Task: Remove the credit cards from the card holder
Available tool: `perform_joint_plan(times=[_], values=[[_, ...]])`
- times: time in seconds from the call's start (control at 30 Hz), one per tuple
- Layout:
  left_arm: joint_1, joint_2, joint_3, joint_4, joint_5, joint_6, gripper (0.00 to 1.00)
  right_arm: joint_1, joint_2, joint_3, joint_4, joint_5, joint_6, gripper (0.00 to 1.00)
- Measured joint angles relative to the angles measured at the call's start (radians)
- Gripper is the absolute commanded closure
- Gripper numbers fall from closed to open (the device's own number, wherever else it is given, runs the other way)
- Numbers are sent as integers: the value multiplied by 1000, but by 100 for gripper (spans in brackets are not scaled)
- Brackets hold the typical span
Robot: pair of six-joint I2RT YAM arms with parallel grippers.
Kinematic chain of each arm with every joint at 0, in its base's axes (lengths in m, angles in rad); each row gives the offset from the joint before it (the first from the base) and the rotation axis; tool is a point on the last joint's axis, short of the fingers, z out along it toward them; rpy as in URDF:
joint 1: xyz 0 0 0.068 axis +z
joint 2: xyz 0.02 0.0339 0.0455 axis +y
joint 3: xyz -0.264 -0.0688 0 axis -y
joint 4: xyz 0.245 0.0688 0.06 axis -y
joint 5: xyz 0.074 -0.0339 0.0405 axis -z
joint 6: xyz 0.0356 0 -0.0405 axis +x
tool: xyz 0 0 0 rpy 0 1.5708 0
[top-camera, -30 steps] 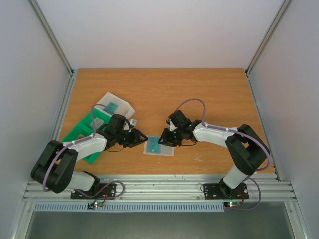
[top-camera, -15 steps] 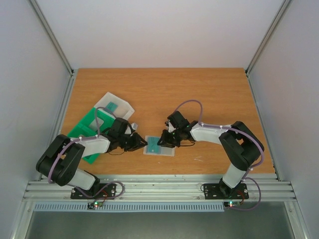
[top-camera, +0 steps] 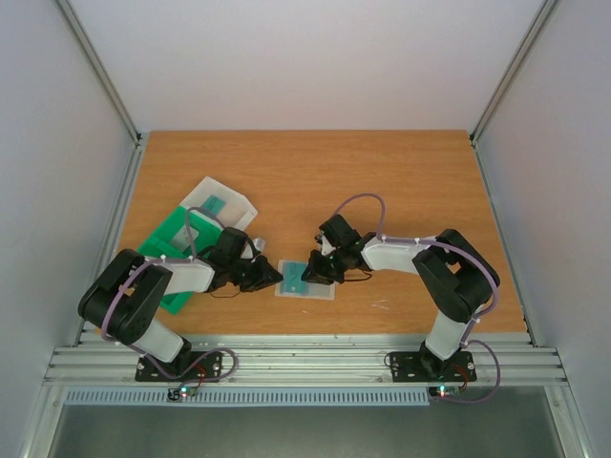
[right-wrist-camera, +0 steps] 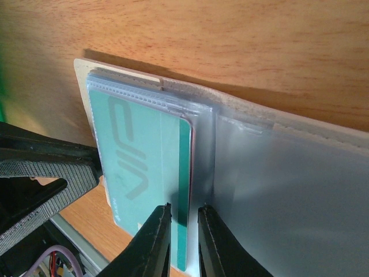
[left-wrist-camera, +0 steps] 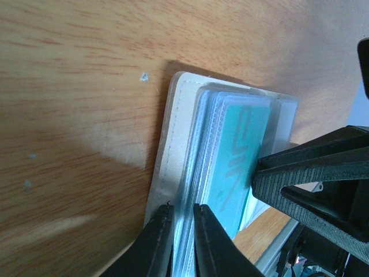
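Note:
The card holder [top-camera: 317, 289] lies flat on the table between my two grippers. It is a pale translucent sleeve [left-wrist-camera: 172, 138] with several clear pockets. A teal credit card [right-wrist-camera: 138, 161] sits in the top pocket, its long edge sticking out, with a thin reddish card edge just under it. My left gripper [left-wrist-camera: 183, 209] is closed to a narrow gap on the holder's pocket edges. My right gripper [right-wrist-camera: 183, 209] is closed to a narrow gap over the teal card's exposed edge. In the top view the left gripper [top-camera: 274, 277] and the right gripper [top-camera: 305, 273] both touch the holder.
A green compartmented tray [top-camera: 172, 250] lies behind and partly under the left arm, with a clear plastic box [top-camera: 221, 202] behind it. The table's near edge and metal rail [top-camera: 305, 358] run just below the holder.
My left gripper has moved down to the holder's left edge and closed on it. My right gripper has come down onto the holder, edging slightly left. The holder has not moved.

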Motion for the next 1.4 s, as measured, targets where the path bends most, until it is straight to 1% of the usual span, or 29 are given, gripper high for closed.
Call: perform_joint_plan(times=[0.1,0.37,0.9,1.2,1.4], values=[[0,0,0,-2,-2,3,92,0,0,-1,3,0,0,88],[0,7,0,-2,-2,7,93,0,0,-13,19,1,0,91],[0,10,0,-3,-6,23,94,0,-2,-17,23,26,-11,96],[0,11,0,-3,-6,28,94,3,-56,-29,-21,97,-20,96],[0,11,0,-3,-6,28,94,3,-88,-43,-18,100,-18,91]])
